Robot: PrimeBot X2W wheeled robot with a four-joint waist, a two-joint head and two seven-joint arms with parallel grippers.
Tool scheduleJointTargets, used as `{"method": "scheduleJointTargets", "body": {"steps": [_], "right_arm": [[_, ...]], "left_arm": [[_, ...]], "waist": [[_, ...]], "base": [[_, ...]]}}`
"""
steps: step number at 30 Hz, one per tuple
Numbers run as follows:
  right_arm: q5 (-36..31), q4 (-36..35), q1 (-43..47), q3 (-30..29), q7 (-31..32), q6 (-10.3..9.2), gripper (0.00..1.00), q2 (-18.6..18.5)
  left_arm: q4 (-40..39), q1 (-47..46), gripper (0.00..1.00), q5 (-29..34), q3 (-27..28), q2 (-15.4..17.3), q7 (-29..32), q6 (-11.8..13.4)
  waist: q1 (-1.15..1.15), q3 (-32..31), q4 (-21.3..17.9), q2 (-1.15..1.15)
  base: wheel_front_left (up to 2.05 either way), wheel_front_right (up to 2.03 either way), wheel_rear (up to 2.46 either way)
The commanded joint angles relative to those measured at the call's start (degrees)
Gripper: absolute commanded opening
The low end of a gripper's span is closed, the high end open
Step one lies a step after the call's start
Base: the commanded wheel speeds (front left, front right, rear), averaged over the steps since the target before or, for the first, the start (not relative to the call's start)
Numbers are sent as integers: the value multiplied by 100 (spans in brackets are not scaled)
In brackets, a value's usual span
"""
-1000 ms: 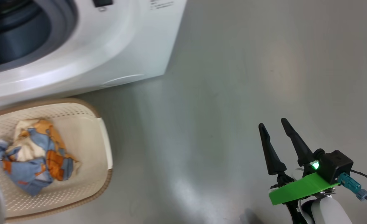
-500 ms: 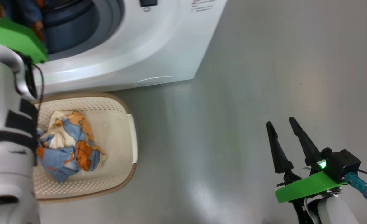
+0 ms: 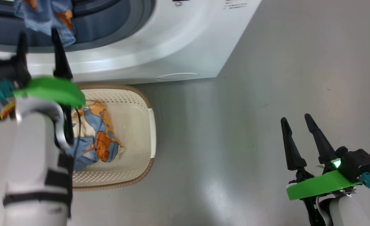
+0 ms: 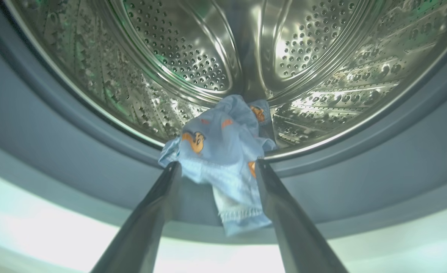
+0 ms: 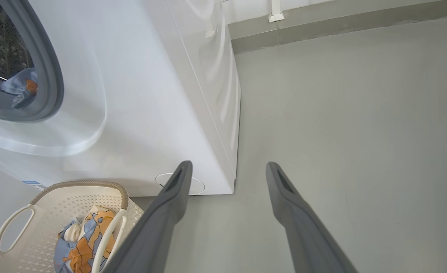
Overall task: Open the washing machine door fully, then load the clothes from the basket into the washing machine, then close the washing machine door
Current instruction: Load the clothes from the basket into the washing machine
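The white washing machine [image 3: 178, 37] stands with its drum open; the washing machine door is out of view. A light-blue garment [image 4: 223, 148] with orange prints lies over the drum's lip and hangs down the blue-grey gasket [image 4: 75, 151]. My left gripper [image 4: 217, 163] is open just before it, one finger on each side of the cloth, not pinching it. The same garment [image 3: 46, 12] shows above the left gripper [image 3: 39, 33] in the head view. More clothes [image 3: 98, 138] lie in the cream basket [image 3: 152, 125] below the machine. My right gripper [image 3: 295, 119] stands open over bare floor, far right.
A small round white flap [image 3: 177, 76] sits low on the machine's front. The basket [image 5: 37, 197] with its clothes [image 5: 81, 242] lies left of my right fingers. Grey floor [image 3: 266, 78] stretches to the right of the machine, up to a wall skirting [image 5: 322, 22].
The head camera has swung left, so machine and basket sit further right in the picture. My left arm has come into view with its fingers before the drum opening. The right arm has moved only a little.
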Motion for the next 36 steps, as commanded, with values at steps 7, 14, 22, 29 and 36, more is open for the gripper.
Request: {"method": "scheduleJointTargets", "body": {"steps": [7, 14, 22, 29, 36], "right_arm": [[-52, -154, 64, 95, -28, 9, 100, -66], [-136, -187, 55, 97, -28, 9, 100, -173], [-241, -225, 37, 85, -28, 9, 100, -216], [-274, -252, 165, 12, -28, 9, 100, -216], [-281, -247, 244, -20, -28, 9, 100, -193]], "left_arm": [[-1827, 1854, 100, -300, -113, 80, -36, 160], [-2697, 2915, 100, -598, -370, 60, -36, 385], [-2933, 3592, 100, -717, -679, 58, -36, 614], [-3100, 4082, 100, -830, -869, 57, -36, 737], [-3346, 4223, 100, -880, -986, 57, -36, 861]], "waist": [[0, -43, 260, 0], [0, -44, 385, 0], [0, -155, 346, 0], [0, -288, 311, 0], [0, -350, 316, 0]], "base": [[0, 0, 0], [0, 0, 0], [0, 0, 0], [0, 0, 0], [0, 0, 0]]}}
